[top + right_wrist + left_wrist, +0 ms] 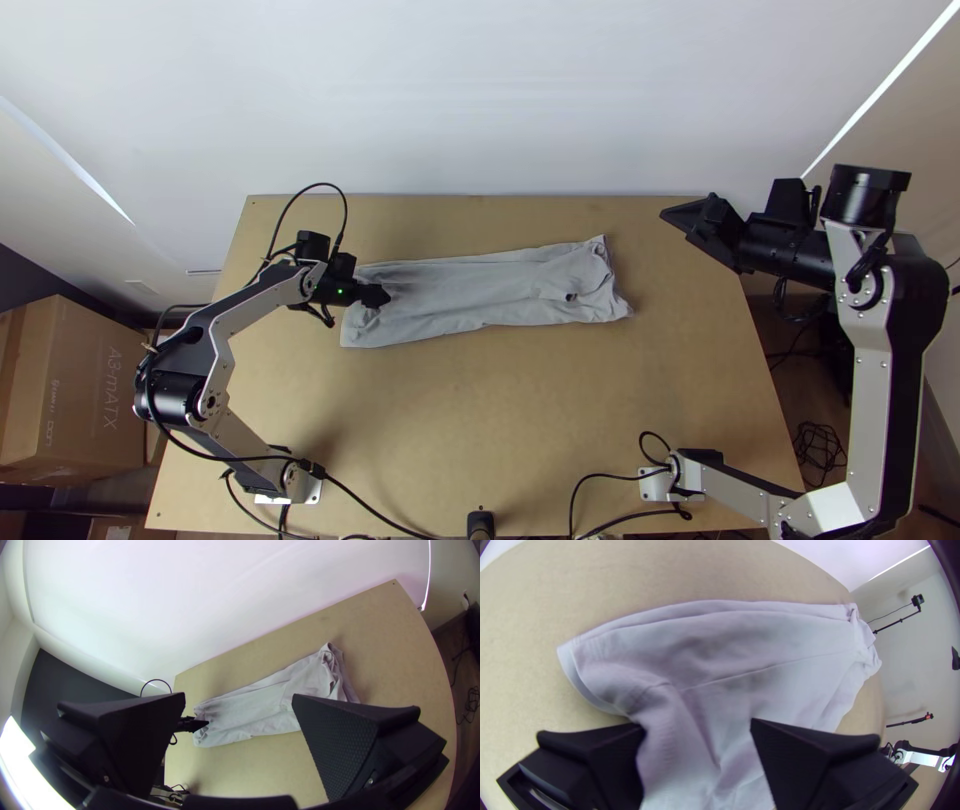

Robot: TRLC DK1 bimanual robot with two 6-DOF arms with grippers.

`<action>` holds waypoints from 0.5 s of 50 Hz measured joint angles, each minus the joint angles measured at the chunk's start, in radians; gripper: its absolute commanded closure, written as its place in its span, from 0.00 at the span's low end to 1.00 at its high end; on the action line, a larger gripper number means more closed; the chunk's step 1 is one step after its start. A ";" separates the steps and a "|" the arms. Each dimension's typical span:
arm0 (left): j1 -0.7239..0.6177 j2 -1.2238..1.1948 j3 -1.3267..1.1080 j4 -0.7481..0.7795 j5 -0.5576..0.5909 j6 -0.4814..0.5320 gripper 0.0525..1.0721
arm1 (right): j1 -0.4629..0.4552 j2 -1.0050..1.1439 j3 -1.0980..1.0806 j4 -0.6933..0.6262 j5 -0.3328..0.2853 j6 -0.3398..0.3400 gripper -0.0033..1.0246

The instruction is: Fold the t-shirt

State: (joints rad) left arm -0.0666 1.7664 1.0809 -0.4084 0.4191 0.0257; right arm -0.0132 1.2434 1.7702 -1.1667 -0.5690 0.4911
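A light grey t-shirt (460,290) lies folded into a long narrow strip across the table, wrinkled at its right end. My left gripper (376,296) is low over the strip's left end. In the left wrist view the t-shirt (780,655) has a raised ridge of cloth between the parted fingers of my left gripper (697,732). Off the table's right side, high up and away from the cloth, is my right gripper (664,214). The right wrist view has my right gripper (239,705) open, with the t-shirt (265,702) farther off beyond it.
The wooden table (480,410) has bare surface in front of the cloth and a strip behind it. A white wall (480,100) rises past the far edge. Black cables (375,515) run along the near edge. A cardboard box (80,390) stands at the left.
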 measured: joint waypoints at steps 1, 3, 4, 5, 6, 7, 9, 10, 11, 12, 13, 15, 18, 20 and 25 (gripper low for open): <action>0.000 0.001 0.000 0.000 -0.001 0.000 0.98 | 0.000 -0.002 -0.003 0.001 0.000 0.000 0.04; 0.007 0.005 -0.005 0.000 -0.002 0.000 0.97 | 0.000 -0.008 -0.011 0.000 0.000 0.000 0.04; 0.014 0.006 -0.007 0.000 -0.001 0.000 0.97 | 0.000 -0.011 -0.016 0.000 0.000 0.000 0.04; 0.020 0.006 -0.011 0.000 0.000 0.000 0.97 | 0.000 -0.014 -0.021 0.000 0.000 0.000 0.04; 0.031 0.006 -0.015 0.000 0.005 0.000 0.97 | 0.000 -0.017 -0.026 0.000 0.000 0.000 0.04; 0.042 0.006 -0.018 -0.002 0.008 0.001 0.97 | 0.000 -0.019 -0.031 0.000 0.000 0.000 0.04; 0.066 0.003 -0.022 -0.010 0.014 0.007 0.97 | 0.000 -0.023 -0.042 0.002 0.000 0.000 0.04; 0.080 0.000 -0.023 -0.014 0.018 0.013 0.97 | 0.000 -0.025 -0.048 0.003 0.000 0.000 0.04; 0.097 -0.003 -0.026 -0.023 0.019 0.021 0.97 | 0.000 -0.026 -0.052 0.005 0.000 0.000 0.04; 0.116 -0.008 -0.028 -0.030 0.019 0.031 0.97 | 0.000 -0.027 -0.058 0.007 0.000 0.000 0.04; 0.135 -0.014 -0.031 -0.040 0.019 0.040 0.97 | 0.000 -0.029 -0.063 0.008 0.000 0.000 0.04; 0.180 -0.026 -0.037 -0.060 0.018 0.061 0.97 | 0.001 -0.029 -0.068 0.010 0.000 0.002 0.04; 0.259 -0.048 -0.042 -0.099 0.017 0.102 0.97 | 0.011 -0.029 -0.072 0.020 0.000 0.008 0.04; 0.315 -0.061 -0.042 -0.129 0.017 0.134 0.97 | 0.021 -0.029 -0.076 0.033 0.000 0.014 0.04; 0.449 -0.089 -0.032 -0.230 0.017 0.236 0.97 | 0.037 -0.029 -0.076 0.051 0.000 0.023 0.04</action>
State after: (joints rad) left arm 0.3828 1.6779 1.0485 -0.6384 0.4362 0.2615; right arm 0.0238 1.2148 1.6947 -1.1152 -0.5694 0.5140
